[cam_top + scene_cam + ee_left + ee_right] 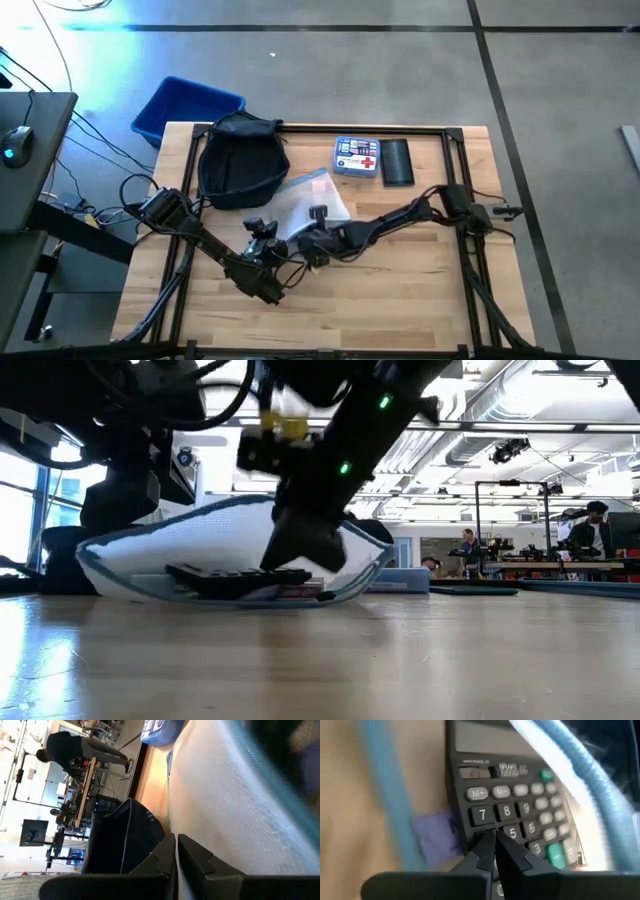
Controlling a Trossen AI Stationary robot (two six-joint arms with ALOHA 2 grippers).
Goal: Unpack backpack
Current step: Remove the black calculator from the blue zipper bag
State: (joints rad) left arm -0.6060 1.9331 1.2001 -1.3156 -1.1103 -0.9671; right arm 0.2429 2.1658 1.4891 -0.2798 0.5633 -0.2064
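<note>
The dark backpack [240, 165] lies at the table's far left, and no gripper touches it; it also shows in the left wrist view [120, 840]. Next to it, mid-table, lies a white mesh pouch [315, 195] with blue trim. Its mouth gapes toward the near edge [200, 540]. Inside it lies a black calculator [515, 795], flat on the lower layer [235, 575]. My left gripper [176, 852] is shut at the pouch's near-left edge [268, 232]. My right gripper [494, 840] is shut, reaching into the mouth with its tips over the calculator's keys [318, 215]. My left gripper pinches the pouch's edge [172, 827] at its fingertips; the white mesh runs straight into the closed tips. One layer or several, I cannot tell. The upper layer stands arched above the table [250, 505]. My right gripper slants down from the near right over the calculator's key face [512, 832]; whether it touches, I cannot tell.
A first-aid box [358, 158] and a flat black pouch [398, 162] lie at the far side, right of the mesh pouch. A blue bin [185, 108] stands off the table's far left corner. Bare wood lies along the near edge [400, 300]. People stand in the room behind.
</note>
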